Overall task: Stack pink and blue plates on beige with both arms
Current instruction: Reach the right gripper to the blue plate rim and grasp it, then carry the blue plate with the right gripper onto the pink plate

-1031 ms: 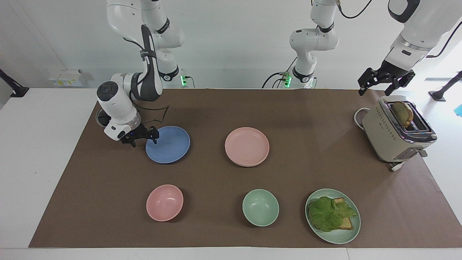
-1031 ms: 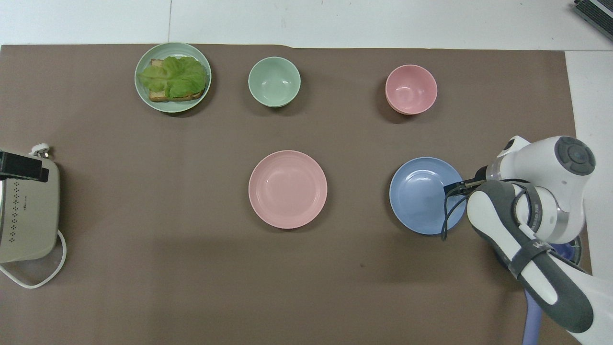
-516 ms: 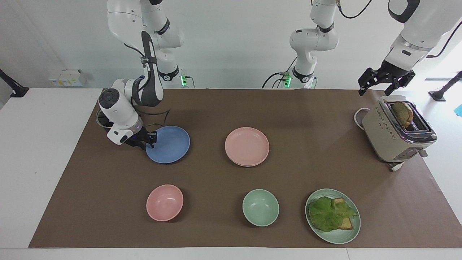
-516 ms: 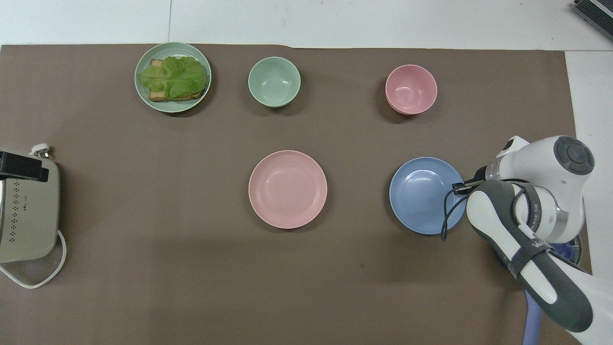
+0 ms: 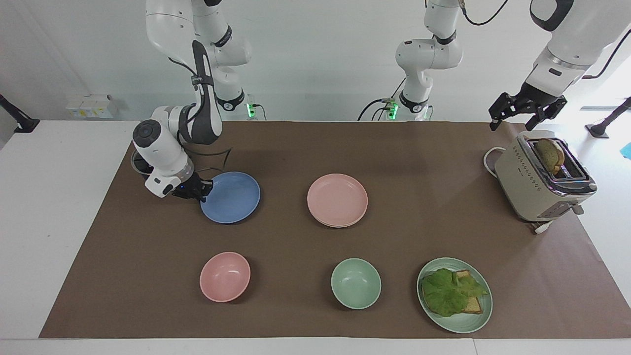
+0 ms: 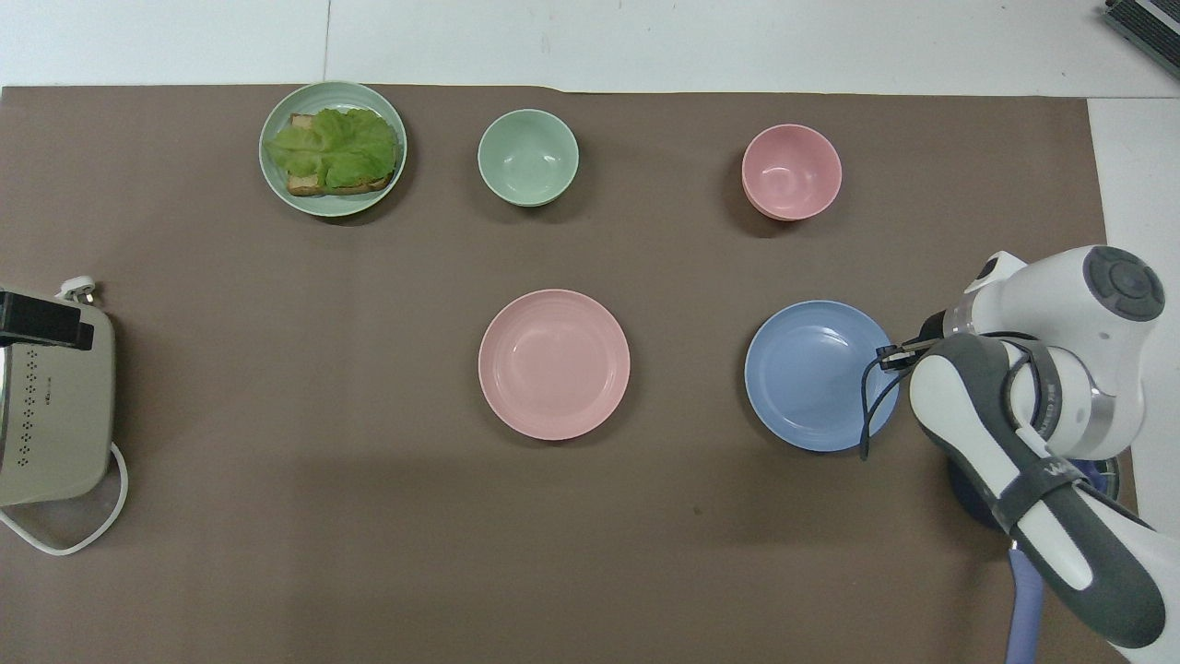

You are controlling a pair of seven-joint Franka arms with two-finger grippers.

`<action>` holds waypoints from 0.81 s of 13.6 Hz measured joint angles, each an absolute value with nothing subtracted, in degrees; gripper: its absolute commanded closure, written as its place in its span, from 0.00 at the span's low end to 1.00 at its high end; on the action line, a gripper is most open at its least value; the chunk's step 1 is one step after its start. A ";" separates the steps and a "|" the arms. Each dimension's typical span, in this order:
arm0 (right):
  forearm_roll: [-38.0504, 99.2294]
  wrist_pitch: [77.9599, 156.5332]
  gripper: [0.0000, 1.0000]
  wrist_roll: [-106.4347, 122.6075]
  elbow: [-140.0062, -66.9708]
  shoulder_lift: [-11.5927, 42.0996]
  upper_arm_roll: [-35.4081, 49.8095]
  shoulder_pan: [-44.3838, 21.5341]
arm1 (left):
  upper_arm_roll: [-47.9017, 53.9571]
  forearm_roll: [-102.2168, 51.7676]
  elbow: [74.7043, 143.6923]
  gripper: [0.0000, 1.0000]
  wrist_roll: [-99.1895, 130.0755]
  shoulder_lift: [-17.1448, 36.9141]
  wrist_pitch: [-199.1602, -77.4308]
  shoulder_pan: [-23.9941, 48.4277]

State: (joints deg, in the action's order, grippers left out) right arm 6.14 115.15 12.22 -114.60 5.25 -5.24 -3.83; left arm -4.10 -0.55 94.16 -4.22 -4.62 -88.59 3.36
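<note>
We are taking the pink plate (image 5: 337,199), sitting mid-worktop on the brown mat (image 5: 315,236), as our landmark, and we are reading the facing view from its left edge across.

Toward the right arm's end of the worktop from the pink plate, the right pincer (image 5: 201,190) is clamping the rim of the blue plate (image 5: 230,197), its fingertips pressed together on the edge that faces that end. The blue plate is lying beside the pink plate, apart from it, about as near to the robots. In the overhead view the right arm is covering most of its pincer (image 6: 890,355).

Farther from the robots than the pink plate, and toward the right arm's end, a pink bowl (image 5: 225,276) is sitting on the mat. A green bowl (image 5: 356,283) is sitting farther from the robots than the pink plate, almost straight out from it. Under the pink plate a paler rim is peeking out; we cannot tell whether that is the beige plate.

Toward the left arm's end and farther from the robots, a green plate (image 5: 480,318) is carrying toast and lettuce (image 5: 451,291).

Toward the left arm's end from the pink plate, a toaster (image 5: 540,185) is holding a slice of bread (image 5: 549,154). The left pincer (image 5: 526,113) is hanging over it, spread wide and gripping nothing, while that arm is waiting.
</note>
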 measured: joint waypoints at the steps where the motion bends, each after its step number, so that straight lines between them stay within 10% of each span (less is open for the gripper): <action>1: 6.15 113.54 1.00 11.26 -113.33 4.33 -5.18 -4.55 | -4.10 -0.55 94.16 0.00 -4.22 -4.62 -88.59 3.36; 11: 11.26 113.52 1.00 -10.47 -109.78 3.65 -4.47 -23.30 | -4.10 -0.55 94.16 0.00 -4.22 -4.62 -88.59 3.36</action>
